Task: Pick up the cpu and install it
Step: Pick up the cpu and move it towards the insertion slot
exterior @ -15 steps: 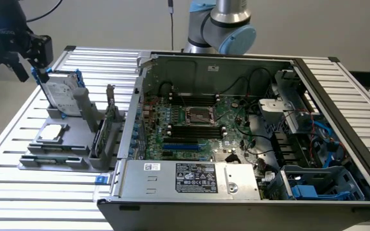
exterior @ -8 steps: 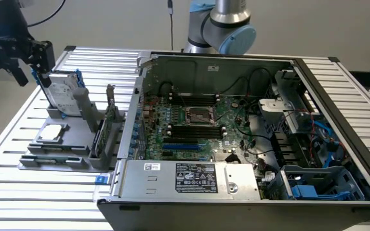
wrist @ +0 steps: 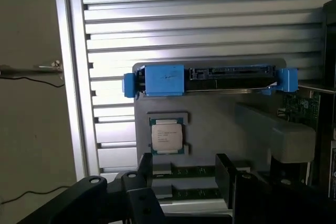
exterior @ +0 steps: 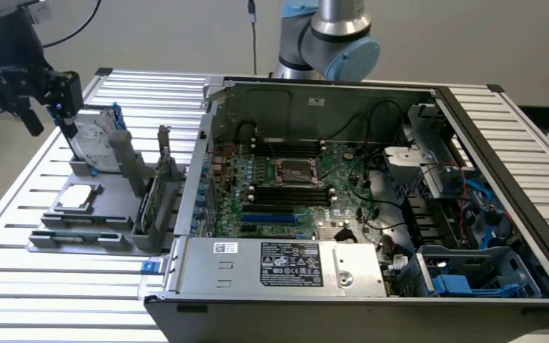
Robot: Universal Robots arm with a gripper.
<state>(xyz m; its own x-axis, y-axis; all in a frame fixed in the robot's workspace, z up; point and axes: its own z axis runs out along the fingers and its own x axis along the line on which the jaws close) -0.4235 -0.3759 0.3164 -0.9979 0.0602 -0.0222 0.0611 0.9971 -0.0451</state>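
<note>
The cpu [exterior: 79, 196] is a small flat square chip with a silver-grey top, lying in a recess of the grey parts holder [exterior: 112, 214] on the exterior view's left. My gripper [exterior: 48, 118] hangs high above the holder's near left part, short of the upright hard drive [exterior: 94, 139]. In the wrist view the cpu [wrist: 167, 136] lies flat beyond my gripper [wrist: 184, 165], whose two black fingers [wrist: 145, 167] stand apart with nothing between them. The open computer case [exterior: 503, 143] shows the motherboard's bare cpu socket [exterior: 294, 171].
The hard drive with blue bracket [wrist: 210, 80] stands on edge beside the cpu. Upright cards [exterior: 165, 171] sit in the holder near the case wall. Inside the case are a power supply [exterior: 284, 266], cables and a blue drive cage [exterior: 446, 282]. The slatted table [exterior: 55, 286] surrounds everything.
</note>
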